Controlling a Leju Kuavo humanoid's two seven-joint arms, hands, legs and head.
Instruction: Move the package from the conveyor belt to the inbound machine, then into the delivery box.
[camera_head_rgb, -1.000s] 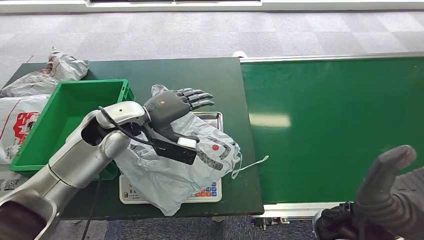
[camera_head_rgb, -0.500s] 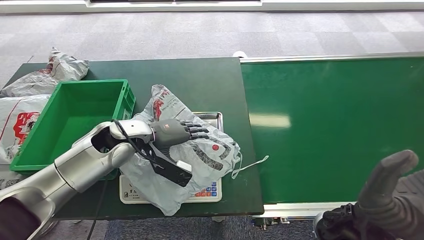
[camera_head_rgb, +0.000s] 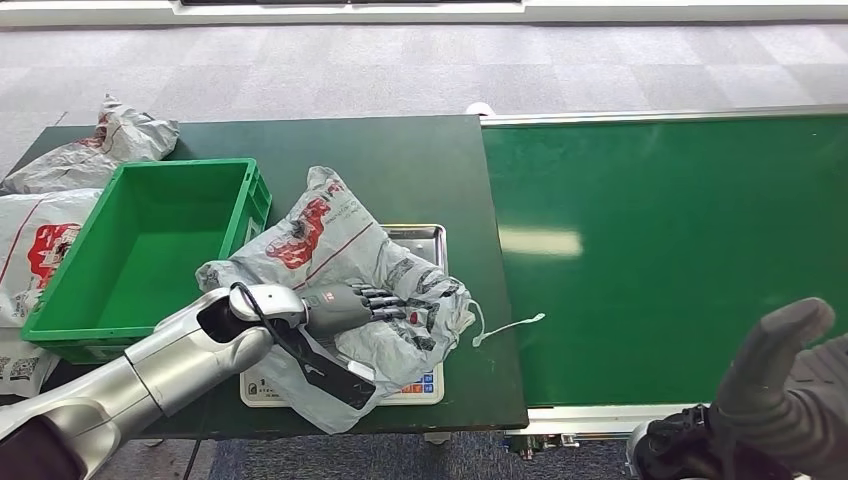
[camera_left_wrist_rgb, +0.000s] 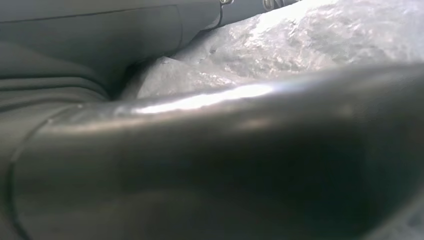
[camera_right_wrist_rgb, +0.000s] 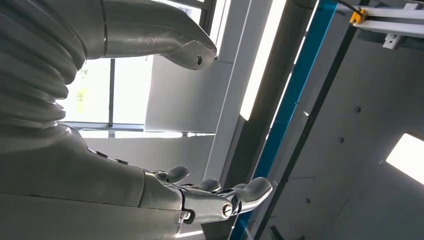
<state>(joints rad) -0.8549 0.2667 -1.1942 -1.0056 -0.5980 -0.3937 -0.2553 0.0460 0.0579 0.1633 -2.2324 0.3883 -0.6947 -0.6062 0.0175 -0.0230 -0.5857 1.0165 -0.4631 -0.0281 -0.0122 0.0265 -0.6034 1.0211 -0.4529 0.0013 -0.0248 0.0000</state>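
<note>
Since a second ago the left hand (camera_head_rgb: 345, 305) has dropped from above the package (camera_head_rgb: 345, 265) onto it, fingers laid flat on the plastic, grasp unclear; the bag has bunched up. One crate (camera_head_rgb: 60, 325), one package on one scale (camera_head_rgb: 425, 380), one belt (camera_head_rgb: 660, 250), right hand (camera_head_rgb: 775, 375) released, empty.
</note>
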